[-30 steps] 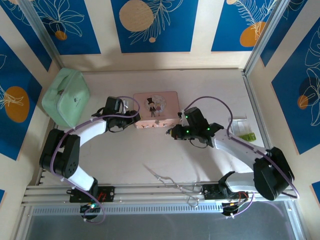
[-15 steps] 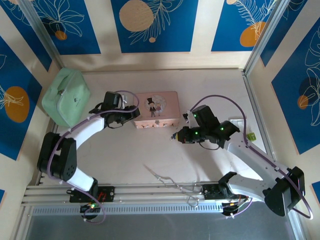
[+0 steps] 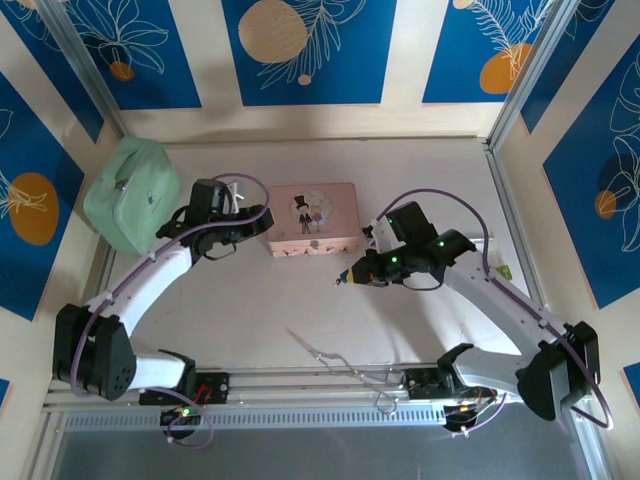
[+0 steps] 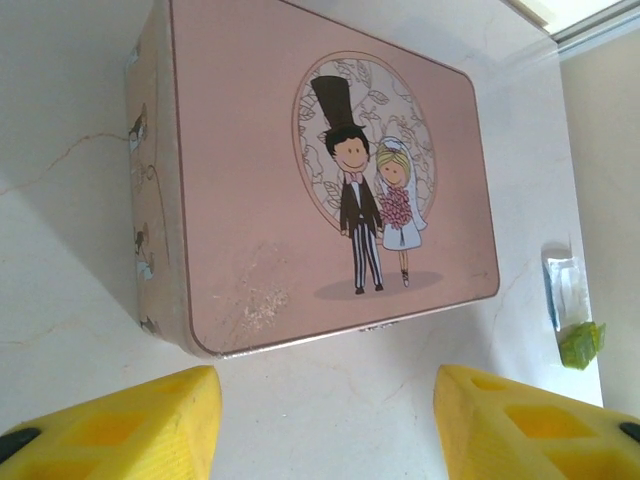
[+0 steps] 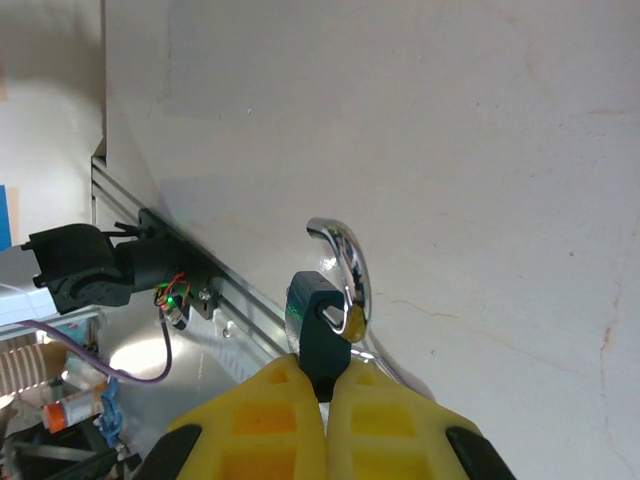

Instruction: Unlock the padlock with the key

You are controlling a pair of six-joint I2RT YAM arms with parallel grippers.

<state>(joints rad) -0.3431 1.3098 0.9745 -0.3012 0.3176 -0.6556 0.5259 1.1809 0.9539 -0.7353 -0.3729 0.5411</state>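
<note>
My right gripper [image 3: 349,277] hangs over the table in front of the pink picture box [image 3: 312,220], shut on the padlock [image 5: 318,338]. The padlock's dark blue body is pinched between the yellow fingers [image 5: 265,420], and its silvery shackle [image 5: 345,268] sticks out past the fingertips. Whether the shackle is latched, I cannot tell. My left gripper [image 3: 254,227] stands open just left of the box, its two yellow fingers [image 4: 120,420] wide apart with bare table between them and the box [image 4: 320,180] ahead. I cannot make out a key.
A mint green case [image 3: 130,193] lies at the far left. A thin silvery wire-like tool [image 3: 330,355] rests near the front rail [image 3: 300,385]. A small green item [image 3: 497,270] with a clear packet lies by the right wall.
The right gripper has drawn back from the box front toward the near side with the padlock in it. The left arm has risen beside the box.
</note>
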